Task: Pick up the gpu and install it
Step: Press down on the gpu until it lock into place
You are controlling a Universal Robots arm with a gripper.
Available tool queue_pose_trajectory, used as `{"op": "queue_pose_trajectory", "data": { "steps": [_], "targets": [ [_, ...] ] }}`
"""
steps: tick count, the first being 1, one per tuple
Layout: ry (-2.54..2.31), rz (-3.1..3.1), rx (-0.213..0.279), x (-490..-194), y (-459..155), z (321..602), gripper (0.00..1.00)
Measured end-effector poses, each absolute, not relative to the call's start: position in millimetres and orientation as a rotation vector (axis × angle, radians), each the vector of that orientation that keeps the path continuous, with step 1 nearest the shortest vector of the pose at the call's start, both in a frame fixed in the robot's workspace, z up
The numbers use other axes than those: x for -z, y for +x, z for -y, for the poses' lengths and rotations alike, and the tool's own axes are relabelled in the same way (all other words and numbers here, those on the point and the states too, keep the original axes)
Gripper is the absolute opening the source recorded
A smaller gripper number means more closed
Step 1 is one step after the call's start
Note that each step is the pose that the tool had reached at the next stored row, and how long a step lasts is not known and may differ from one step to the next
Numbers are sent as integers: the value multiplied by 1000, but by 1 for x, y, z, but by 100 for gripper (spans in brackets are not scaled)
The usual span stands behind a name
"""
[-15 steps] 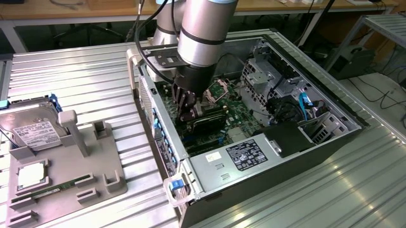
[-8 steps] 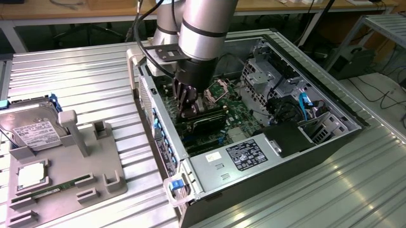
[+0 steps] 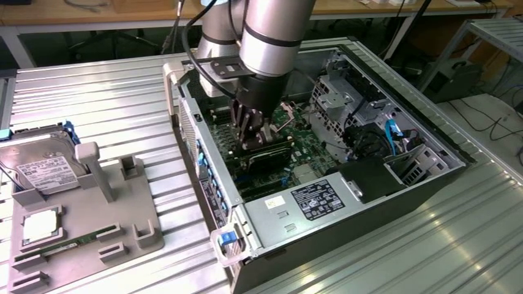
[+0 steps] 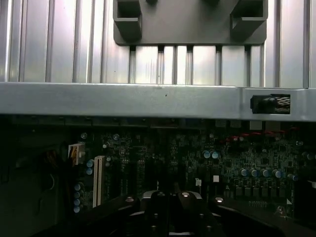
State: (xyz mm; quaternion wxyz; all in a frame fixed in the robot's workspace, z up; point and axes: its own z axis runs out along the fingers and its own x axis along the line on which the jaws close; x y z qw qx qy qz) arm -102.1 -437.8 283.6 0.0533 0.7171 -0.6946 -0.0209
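Ribbed bright metal table (image 3: 106,98); matt grey plastic tray (image 3: 122,214); glossy green motherboard (image 3: 315,150).

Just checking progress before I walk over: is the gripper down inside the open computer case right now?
Yes, in the exterior view the gripper is lowered into the computer case, just above the motherboard.

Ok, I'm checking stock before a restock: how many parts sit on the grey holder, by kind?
Hard drive: 1
Square silver chip: 1
Green memory stick: 1
Total: 3
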Motion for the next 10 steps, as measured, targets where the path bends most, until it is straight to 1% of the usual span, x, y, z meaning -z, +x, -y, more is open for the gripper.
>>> {"op": "queue_pose_trajectory", "data": {
  "steps": [10],
  "targets": [
    [2182,2113,60,-282,-61,438,11]
  ]
}}
